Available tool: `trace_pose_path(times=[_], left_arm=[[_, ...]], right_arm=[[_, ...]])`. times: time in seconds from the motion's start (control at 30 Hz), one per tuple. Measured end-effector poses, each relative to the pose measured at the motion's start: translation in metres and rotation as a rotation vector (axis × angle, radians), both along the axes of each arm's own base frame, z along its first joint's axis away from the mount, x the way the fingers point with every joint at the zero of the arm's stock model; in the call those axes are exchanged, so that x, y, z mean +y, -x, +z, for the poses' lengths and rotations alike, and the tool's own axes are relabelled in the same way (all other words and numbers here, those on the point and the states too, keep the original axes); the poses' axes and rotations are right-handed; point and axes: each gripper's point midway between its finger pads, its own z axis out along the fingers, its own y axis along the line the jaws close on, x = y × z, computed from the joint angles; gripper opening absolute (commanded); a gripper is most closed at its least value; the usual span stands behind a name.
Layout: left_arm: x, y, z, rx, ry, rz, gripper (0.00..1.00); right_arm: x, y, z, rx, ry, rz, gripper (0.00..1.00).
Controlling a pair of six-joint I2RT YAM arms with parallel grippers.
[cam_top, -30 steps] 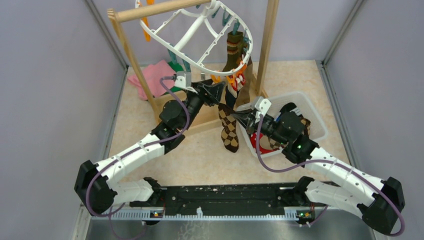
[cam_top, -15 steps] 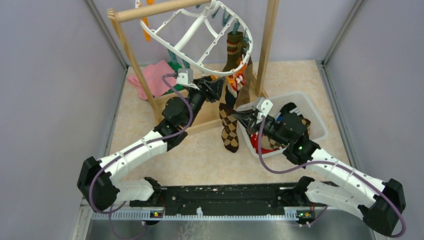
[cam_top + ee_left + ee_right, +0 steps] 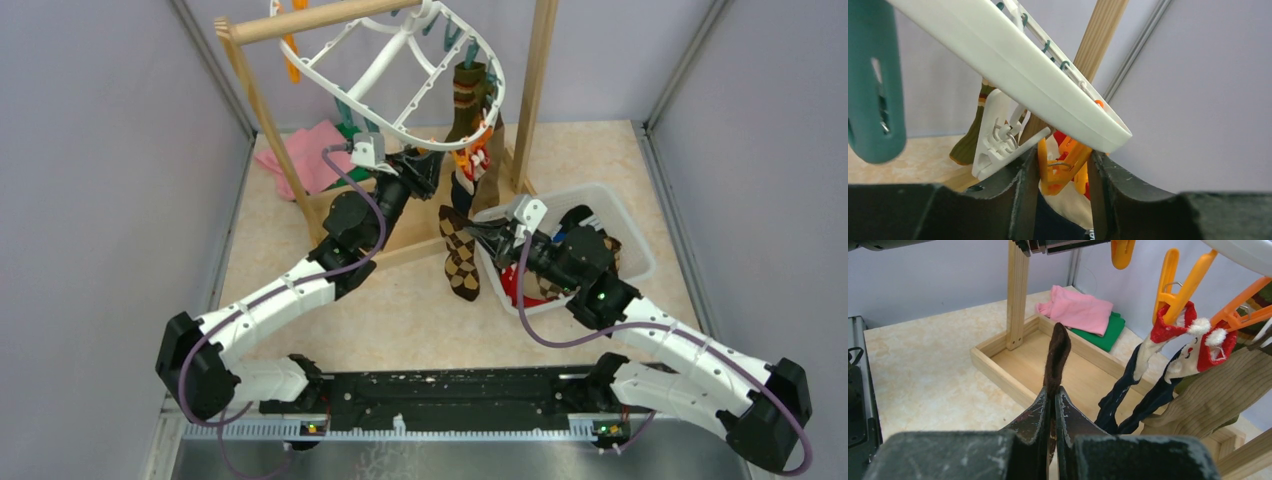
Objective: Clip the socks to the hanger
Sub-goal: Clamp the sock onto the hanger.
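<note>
The white oval hanger [image 3: 400,135] hangs tilted from the wooden rack; its rim [image 3: 1013,65] crosses the left wrist view. My left gripper [image 3: 432,170] is up under that rim, jaws [image 3: 1063,156] pressed on both handles of an orange clip [image 3: 1060,167]. My right gripper [image 3: 478,232] is shut on the brown argyle sock [image 3: 458,255], whose dark cuff [image 3: 1057,355] sticks up above the fingertips [image 3: 1053,390]. The rest of that sock dangles below. A brown-green striped sock [image 3: 468,100] and red-white-navy socks [image 3: 1168,340] hang clipped on the hanger.
The rack's pole [image 3: 320,15], right post [image 3: 532,90] and wooden base tray [image 3: 1083,375] surround the work spot. A white basket [image 3: 620,225] holding more socks sits right. Pink cloth [image 3: 310,150] and green cloth [image 3: 1108,332] lie behind. A teal clip [image 3: 873,100] and a white clip [image 3: 998,135] hang nearby.
My left gripper has risen a little toward the hanger rim and its jaws have narrowed onto the orange clip. The right gripper has stayed in place, holding the argyle sock.
</note>
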Motion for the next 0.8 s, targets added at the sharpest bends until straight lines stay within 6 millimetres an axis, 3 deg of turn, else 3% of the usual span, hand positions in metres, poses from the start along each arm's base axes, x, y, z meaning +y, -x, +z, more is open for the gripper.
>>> trace_pose_path(times=[0.1,0.27,0.47,0.8], left_arm=[[-0.002,-0.001,-0.002,0.003,-0.004,-0.002,0.37],[-0.003,-0.001,-0.001,0.006,-0.006,-0.004,0.14],[-0.004,-0.001,0.0,0.017,0.004,-0.01,0.01],[-0.007,0.0,0.001,0.076,0.021,-0.026,0.0]], right_arm=[[-0.001,0.0,0.001,-0.001,-0.001,-0.003,0.0],[-0.001,-0.001,0.0,0.0,-0.001,-0.011,0.0],[-0.003,-0.004,0.0,0.001,-0.003,-0.029,0.0],[0.001,-0.016,-0.011,0.054,0.01,-0.065,0.0]])
